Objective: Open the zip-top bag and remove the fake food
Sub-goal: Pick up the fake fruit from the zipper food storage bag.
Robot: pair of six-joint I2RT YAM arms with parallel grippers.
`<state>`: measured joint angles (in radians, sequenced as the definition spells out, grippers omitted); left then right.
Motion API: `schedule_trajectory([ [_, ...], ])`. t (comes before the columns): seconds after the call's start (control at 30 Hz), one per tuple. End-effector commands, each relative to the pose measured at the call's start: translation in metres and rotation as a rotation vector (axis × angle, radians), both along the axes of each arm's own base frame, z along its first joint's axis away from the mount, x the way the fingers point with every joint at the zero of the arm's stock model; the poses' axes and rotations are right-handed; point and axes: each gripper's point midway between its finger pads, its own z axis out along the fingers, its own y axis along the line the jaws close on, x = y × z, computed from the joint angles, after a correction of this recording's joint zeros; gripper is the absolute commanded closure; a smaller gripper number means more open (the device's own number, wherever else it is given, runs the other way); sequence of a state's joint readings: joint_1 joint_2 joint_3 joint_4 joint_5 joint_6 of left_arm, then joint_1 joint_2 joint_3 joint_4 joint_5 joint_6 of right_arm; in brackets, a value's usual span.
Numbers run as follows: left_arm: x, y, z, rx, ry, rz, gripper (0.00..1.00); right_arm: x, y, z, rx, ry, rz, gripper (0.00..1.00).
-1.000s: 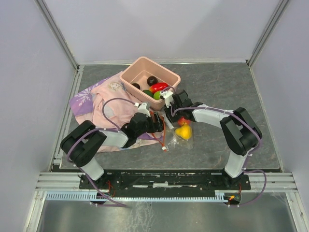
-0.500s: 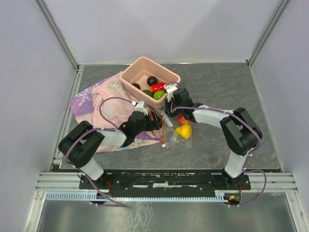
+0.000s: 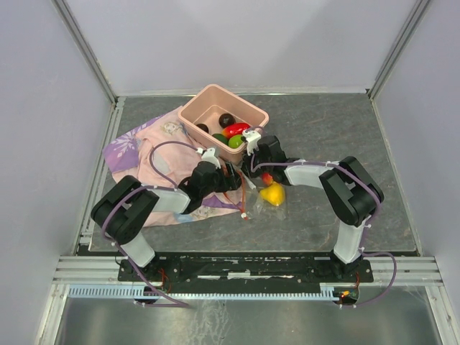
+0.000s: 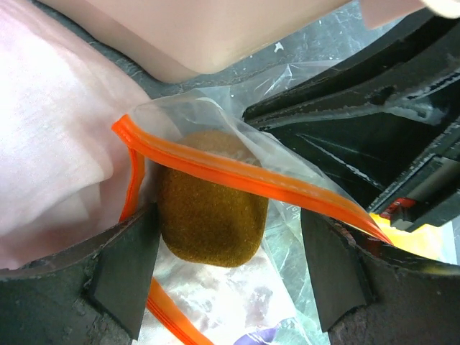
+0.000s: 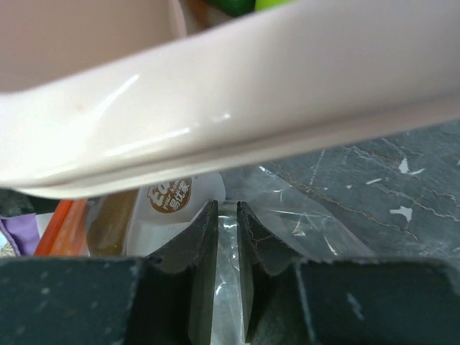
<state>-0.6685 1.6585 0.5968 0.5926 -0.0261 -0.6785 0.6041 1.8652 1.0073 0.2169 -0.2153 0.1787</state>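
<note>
The left gripper (image 4: 230, 244) is hanging with its jaws spread wide, one finger on each side of the mouth of the zip-top bag (image 4: 287, 237), which is lying on the grey table (image 3: 338, 136) just in front of the pink tub (image 3: 188, 115). A brown fuzzy fruit (image 4: 208, 219) is sitting just inside the bag, half masked by the orange zip strip (image 4: 237, 176) crossing over it. The right gripper (image 5: 226, 215) is pinching nearly shut on a sheet of the bag's clear film, right under the tub's rim, which is blocking most of that wrist view. From above, both grippers are crowding over the bag, so its opening is hard to make out; a yellow fruit (image 3: 273, 194) is showing through the plastic. The printed cloth (image 3: 136, 147) is spreading off to the left, partly under the left arm. The slider cannot be made out.
</note>
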Motion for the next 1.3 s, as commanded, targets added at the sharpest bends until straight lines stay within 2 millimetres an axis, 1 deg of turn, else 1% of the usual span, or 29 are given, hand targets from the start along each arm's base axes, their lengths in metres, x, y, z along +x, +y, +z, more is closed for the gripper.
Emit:
schedule_trajectory([
  [0.0,0.017,0.000,0.012,0.030,-0.066,0.007,0.17,-0.008,0.021,0.011,0.094,-0.015,0.087,0.76],
  [0.33,0.013,0.001,0.013,0.022,-0.052,0.008,0.25,-0.020,0.019,0.005,0.111,0.029,0.083,0.77],
  [0.4,0.011,0.000,0.014,0.017,-0.050,-0.003,0.29,-0.023,0.021,0.005,0.124,0.041,0.088,0.77],
  [0.47,0.009,-0.002,0.016,0.011,-0.052,-0.017,0.38,-0.026,0.021,0.007,0.136,0.048,0.089,0.77],
  [0.57,0.005,-0.002,0.022,-0.003,-0.059,-0.031,0.56,-0.029,0.018,0.010,0.142,0.051,0.079,0.77],
  [0.6,0.002,-0.001,0.025,-0.007,-0.061,-0.036,0.63,-0.030,0.016,0.011,0.139,0.053,0.072,0.77],
  [0.63,0.000,0.000,0.027,-0.013,-0.063,-0.038,0.68,-0.031,0.015,0.013,0.137,0.053,0.066,0.77],
  [0.77,-0.010,0.003,0.041,-0.040,-0.078,-0.057,0.75,-0.036,0.008,0.023,0.135,0.051,0.047,0.77],
  [0.9,-0.025,0.006,0.049,-0.064,-0.073,-0.085,0.75,-0.040,-0.002,0.031,0.128,0.045,0.008,0.76],
  [1.13,-0.058,0.016,0.051,-0.092,-0.033,-0.141,0.76,-0.052,-0.018,0.040,0.120,0.038,-0.038,0.75],
  [1.27,-0.073,0.025,0.063,-0.107,-0.042,-0.149,0.77,-0.066,-0.021,0.049,0.143,0.041,-0.013,0.74],
])
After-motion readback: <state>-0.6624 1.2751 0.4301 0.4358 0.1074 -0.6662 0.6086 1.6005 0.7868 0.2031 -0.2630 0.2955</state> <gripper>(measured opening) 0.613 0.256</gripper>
